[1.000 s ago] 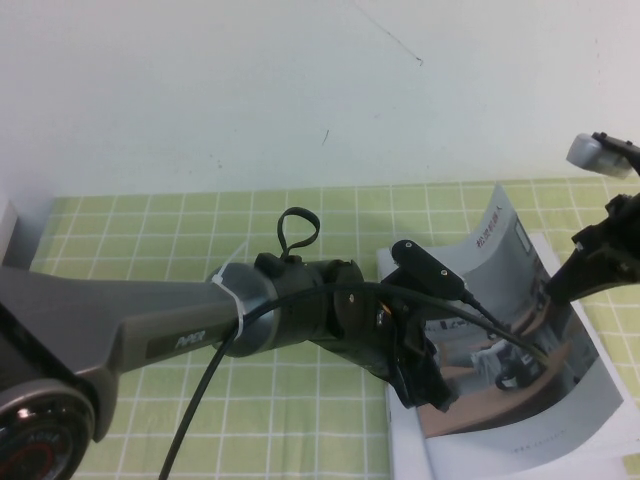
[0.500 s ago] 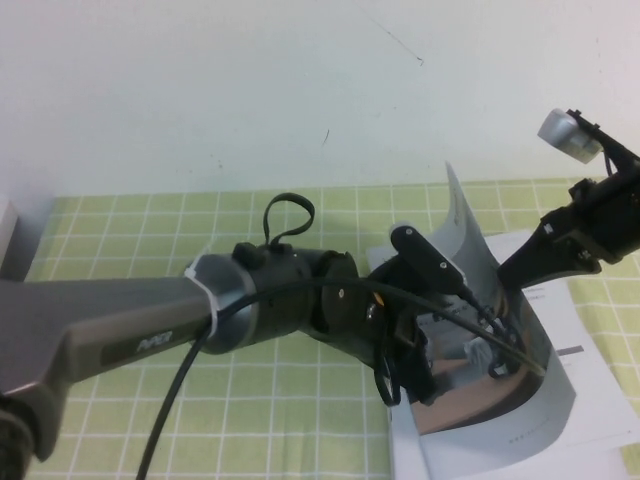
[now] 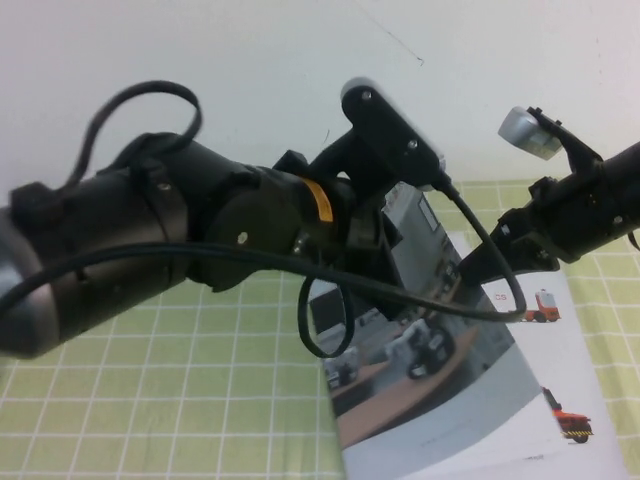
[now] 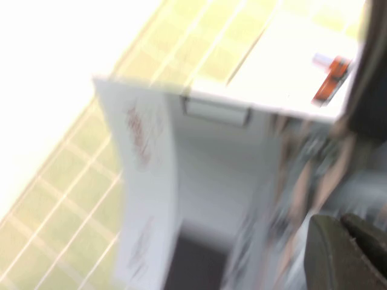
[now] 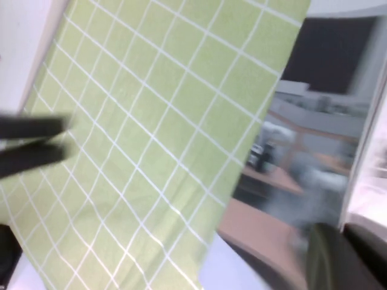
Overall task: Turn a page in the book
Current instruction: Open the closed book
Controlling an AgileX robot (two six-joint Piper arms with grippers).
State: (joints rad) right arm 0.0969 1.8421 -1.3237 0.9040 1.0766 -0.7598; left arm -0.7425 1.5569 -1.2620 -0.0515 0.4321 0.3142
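The book (image 3: 565, 375) lies on the table at the right, its white inner page with small red vehicle photos showing. Its cover (image 3: 440, 385), with a photo of robots on wooden desks, is lifted and stands curved above that page. My right gripper (image 3: 480, 268) is shut on the cover's upper edge. In the right wrist view the cover's edge (image 5: 354, 175) runs between the fingers of the right gripper (image 5: 341, 229). My left gripper (image 4: 341, 223) is raised beside the blurred cover (image 4: 296, 175), fingers together with nothing seen between them. In the high view it is hidden behind its own arm (image 3: 200, 240).
A green checked tablecloth (image 3: 200, 390) covers the table. A white wall (image 3: 250, 60) stands behind it. The left arm's body fills the left and middle of the high view.
The left arm has risen off the book towards the camera. The right gripper has carried the cover higher and leftward, uncovering the inner page with the red vehicles.
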